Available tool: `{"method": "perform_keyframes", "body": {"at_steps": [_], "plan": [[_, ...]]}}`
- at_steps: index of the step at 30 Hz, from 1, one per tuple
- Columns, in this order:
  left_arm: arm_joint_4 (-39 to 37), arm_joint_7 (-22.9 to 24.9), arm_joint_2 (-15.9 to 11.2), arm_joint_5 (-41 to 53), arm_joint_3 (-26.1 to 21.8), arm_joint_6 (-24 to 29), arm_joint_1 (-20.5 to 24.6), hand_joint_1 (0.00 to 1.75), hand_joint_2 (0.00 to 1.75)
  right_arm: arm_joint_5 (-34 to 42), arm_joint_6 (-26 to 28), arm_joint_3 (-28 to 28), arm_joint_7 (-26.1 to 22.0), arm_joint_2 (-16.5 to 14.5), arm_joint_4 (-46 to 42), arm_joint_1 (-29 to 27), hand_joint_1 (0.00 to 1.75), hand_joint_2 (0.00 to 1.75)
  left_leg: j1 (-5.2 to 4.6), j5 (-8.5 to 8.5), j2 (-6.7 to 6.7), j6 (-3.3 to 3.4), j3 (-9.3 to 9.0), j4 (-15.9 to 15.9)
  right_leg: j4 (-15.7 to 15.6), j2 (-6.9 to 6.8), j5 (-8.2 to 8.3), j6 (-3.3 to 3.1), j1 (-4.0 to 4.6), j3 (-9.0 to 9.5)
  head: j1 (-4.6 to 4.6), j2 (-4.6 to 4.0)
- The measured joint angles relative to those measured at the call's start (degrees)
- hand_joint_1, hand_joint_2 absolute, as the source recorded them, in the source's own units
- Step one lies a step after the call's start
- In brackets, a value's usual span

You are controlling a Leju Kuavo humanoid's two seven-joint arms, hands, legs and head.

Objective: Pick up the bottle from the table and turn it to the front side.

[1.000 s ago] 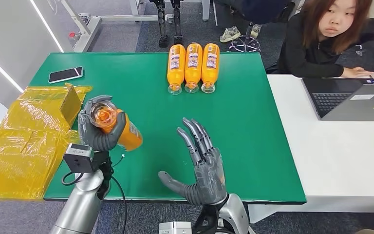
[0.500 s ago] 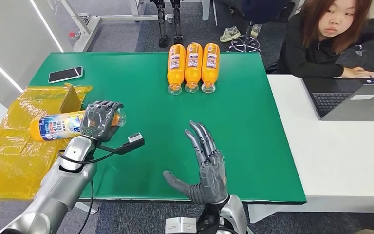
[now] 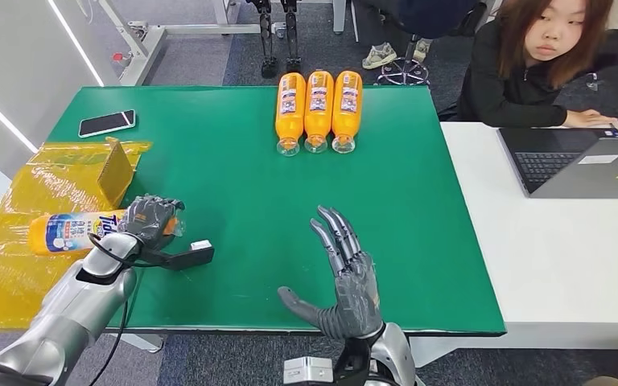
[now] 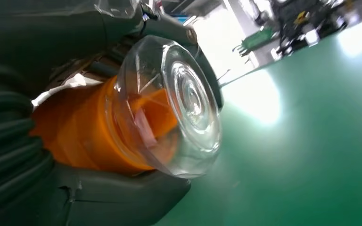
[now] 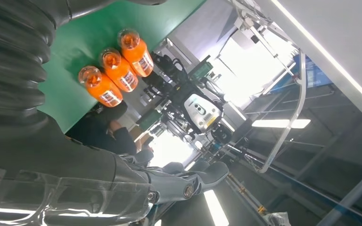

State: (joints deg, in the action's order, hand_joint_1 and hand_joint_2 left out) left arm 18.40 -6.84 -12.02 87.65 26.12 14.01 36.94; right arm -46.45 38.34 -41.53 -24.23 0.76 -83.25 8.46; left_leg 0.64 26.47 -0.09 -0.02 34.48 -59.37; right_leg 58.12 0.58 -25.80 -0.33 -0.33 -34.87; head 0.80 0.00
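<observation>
My left hand (image 3: pixel 150 220) grips an orange bottle (image 3: pixel 76 230) near its clear cap end, at the table's left edge. The bottle lies level, its label side up, its base pointing left over the yellow plastic. In the left wrist view the clear cap (image 4: pixel 188 101) and orange neck (image 4: pixel 85 129) sit inside my fingers. My right hand (image 3: pixel 343 273) hovers open, fingers spread, over the green table (image 3: pixel 418 201) near its front edge, holding nothing. Three more orange bottles (image 3: pixel 319 108) lie side by side at the table's far middle; the right wrist view shows these bottles (image 5: pixel 115 68) too.
Yellow plastic wrapping (image 3: pixel 24 233) and a cardboard piece (image 3: pixel 116 170) lie at the left. A phone (image 3: pixel 107 122) rests at the far left corner. A person (image 3: pixel 531 60) sits at a white desk (image 3: pixel 563 241) with a laptop (image 3: pixel 587 161) on the right.
My left hand has turned the bottle from cap-up toward me to lying level, label up, and carried it left and nearer over the table's edge. The right hand has barely shifted.
</observation>
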Motion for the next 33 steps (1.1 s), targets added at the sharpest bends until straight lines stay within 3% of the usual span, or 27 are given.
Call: {"method": "perform_keyframes", "body": {"at_steps": [9, 14, 17, 24, 28, 33], "plan": [[-1.43, 0.78, -2.82, -1.07, -0.05, 2.4, -0.5, 0.0, 1.75, -0.93, -0.1, -0.03, 0.18, 0.62, -0.02, -1.41, 0.0, 1.75, 0.0, 0.0, 0.0, 0.0, 0.01, 0.01, 0.01, 0.0, 0.0, 0.0, 0.0, -0.02, 0.0, -0.01], [-1.57, -1.71, -3.32, -1.83, -0.43, 4.83, -0.87, 0.0, 1.75, -0.99, -0.1, -0.02, 0.07, 0.72, 0.4, -1.55, 0.0, 1.75, 0.0, 0.0, -0.01, 0.0, 0.01, 0.0, 0.01, -0.02, 0.0, 0.0, 0.0, -0.02, 0.01, 0.0], [-1.47, -7.67, -3.0, -4.19, -1.06, 4.21, -0.87, 0.0, 1.75, -1.09, -0.01, 0.22, -0.29, 0.73, 0.83, -1.96, 0.0, 1.75, -0.01, -0.01, -0.01, 0.0, 0.0, 0.0, 0.0, -0.02, 0.0, 0.0, -0.01, -0.02, 0.01, 0.0], [4.63, -29.92, -1.75, -19.34, -3.69, -4.72, -3.05, 0.0, 1.75, -1.2, 0.07, 3.66, -2.57, 0.99, 0.8, -4.45, 0.0, 1.75, -0.03, 0.01, -0.01, 0.0, 0.0, -0.02, -0.02, -0.02, 0.0, 0.0, -0.03, -0.02, 0.01, 0.0], [13.96, -32.82, -1.11, -30.63, -2.4, -9.05, -6.67, 0.0, 1.75, -1.01, 0.07, 6.05, -2.96, 1.75, 0.07, -5.84, 0.0, 1.75, -0.03, 0.02, -0.01, -0.01, 0.01, -0.02, -0.03, -0.03, 0.0, 0.0, -0.03, -0.03, 0.01, 0.0], [27.03, -33.32, -1.34, -46.2, 3.85, -14.07, -10.09, 0.0, 1.75, 0.1, 0.07, 8.94, -4.09, 2.58, -1.21, -6.66, 0.0, 1.75, -0.03, 0.03, -0.03, -0.01, 0.02, -0.02, -0.03, -0.04, 0.0, 0.01, -0.03, -0.01, 0.01, 0.0]]}}
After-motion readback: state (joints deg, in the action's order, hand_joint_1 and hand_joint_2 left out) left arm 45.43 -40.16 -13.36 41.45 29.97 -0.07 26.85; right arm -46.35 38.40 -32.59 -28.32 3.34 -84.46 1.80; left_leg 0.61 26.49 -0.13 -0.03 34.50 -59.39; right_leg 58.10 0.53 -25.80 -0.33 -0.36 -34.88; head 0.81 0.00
